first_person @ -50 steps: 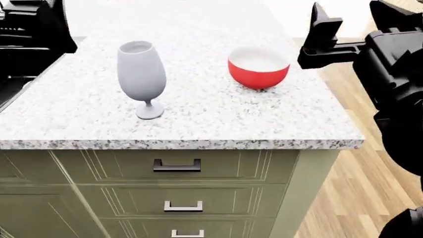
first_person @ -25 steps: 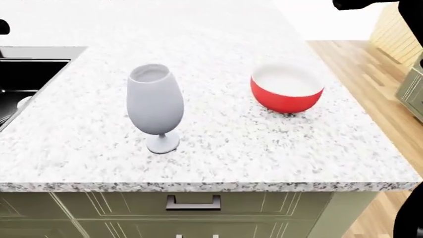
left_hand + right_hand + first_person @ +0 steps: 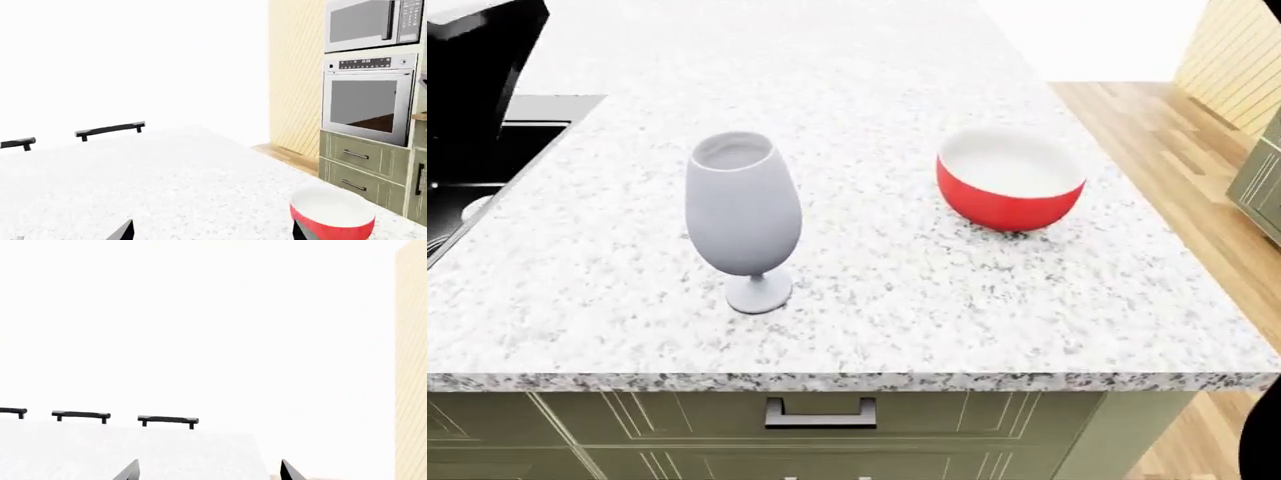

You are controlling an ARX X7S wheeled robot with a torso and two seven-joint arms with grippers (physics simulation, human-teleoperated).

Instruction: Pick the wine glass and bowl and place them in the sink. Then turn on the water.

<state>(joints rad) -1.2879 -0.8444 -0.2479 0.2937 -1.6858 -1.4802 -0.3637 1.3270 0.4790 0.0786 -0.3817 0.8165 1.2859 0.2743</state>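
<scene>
Our left claw (image 3: 212,231) is up over the speckled grey-white stone counter (image 3: 881,290); its two dark tips (image 3: 123,232) are wide apart w/ nothing between them. Our right claw (image 3: 208,471) is up high too, tips (image 3: 128,472) apart and holding nothing. We see the round bowl, shiny red outside and white inside (image 3: 1010,179), sitting on the counter over to the right, well away from the left claw. The pale grey-white wine glass w/ a short stem (image 3: 742,220) stands upright near the front edge, apart from the bowl. The black sink (image 3: 467,165) is at the counter's far left. Green drawers (image 3: 818,418) are under the counter.
</scene>
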